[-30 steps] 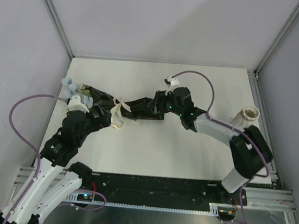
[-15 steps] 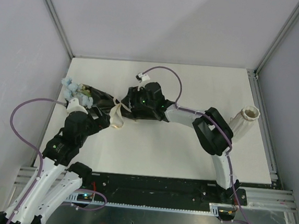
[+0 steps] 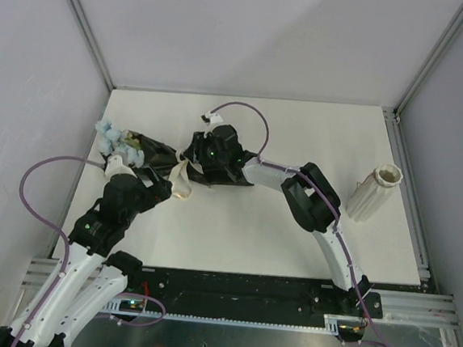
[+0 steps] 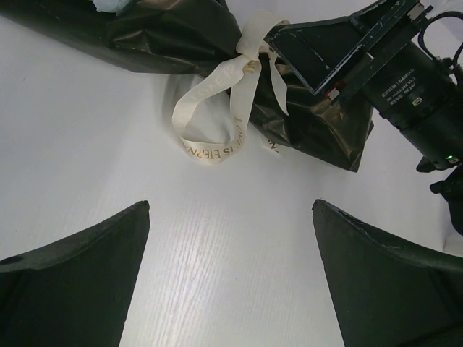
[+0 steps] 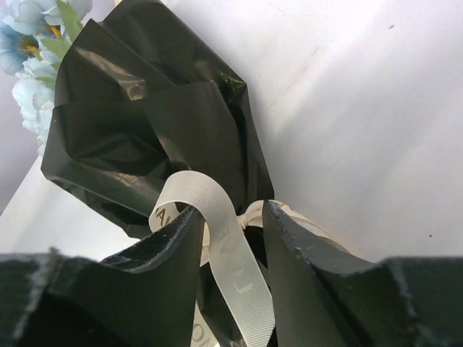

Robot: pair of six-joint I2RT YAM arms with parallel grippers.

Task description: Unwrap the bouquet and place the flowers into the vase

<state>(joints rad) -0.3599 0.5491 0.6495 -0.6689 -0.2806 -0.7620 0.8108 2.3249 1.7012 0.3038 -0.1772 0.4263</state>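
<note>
Right end effector, now leftward at crinkly black bouquet (cream ribbon)

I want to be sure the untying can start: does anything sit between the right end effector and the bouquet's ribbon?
Nothing visible does. The right end effector is right at the ribbon knot on the bouquet, and a cream loop lies between its fingers.
</note>
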